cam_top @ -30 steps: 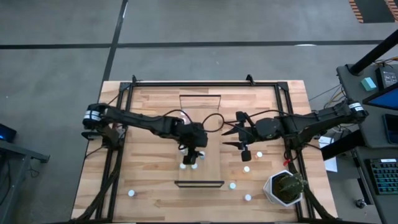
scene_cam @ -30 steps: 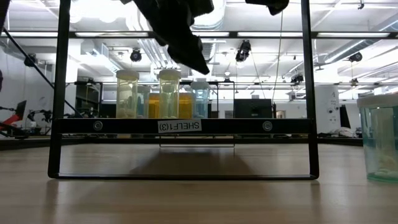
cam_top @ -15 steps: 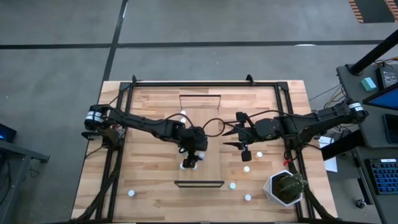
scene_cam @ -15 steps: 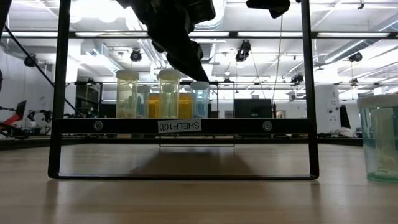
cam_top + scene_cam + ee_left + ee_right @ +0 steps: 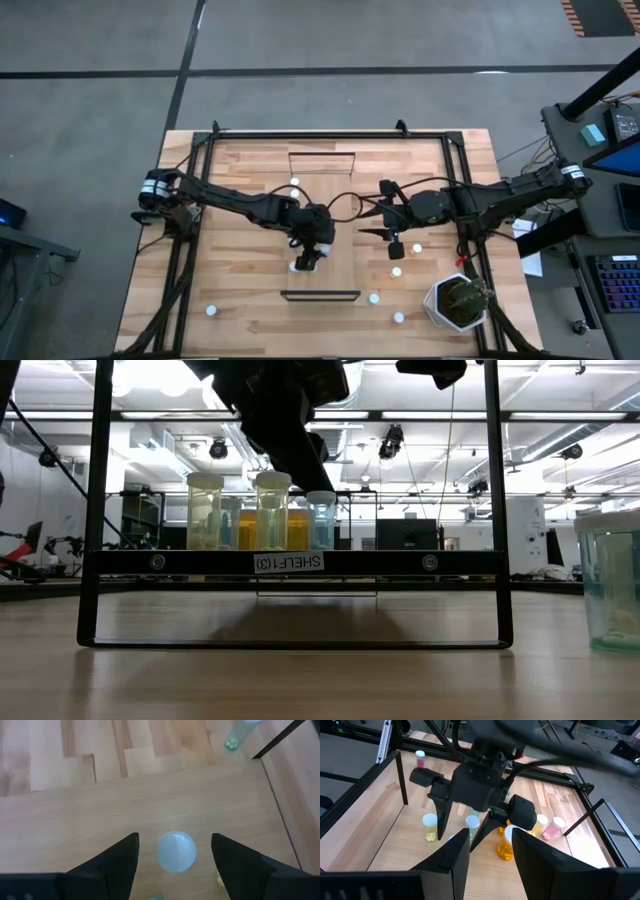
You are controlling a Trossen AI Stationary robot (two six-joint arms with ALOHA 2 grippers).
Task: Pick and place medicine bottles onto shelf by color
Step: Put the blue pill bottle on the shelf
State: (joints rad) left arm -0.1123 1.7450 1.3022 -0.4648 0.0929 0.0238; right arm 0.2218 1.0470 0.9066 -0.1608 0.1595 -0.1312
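Note:
The shelf is a light plank with a dark rail at its near end. Several medicine bottles stand on it near that end: yellowish ones, a bluish one and orange ones. My left gripper hangs open above them, slanting down. Its fingers stand on either side of one pale-capped bottle without touching it. My right gripper waits open and empty, raised at the shelf's right side, and faces the left gripper.
Loose white-capped bottles stand on the table at the near left and right of the shelf. A potted plant stands at the near right corner. Dark frame bars run along the table's sides.
My left gripper has come down a little over the bottles on the shelf, shifting slightly toward the near edge. The bottles have stayed where they stood.

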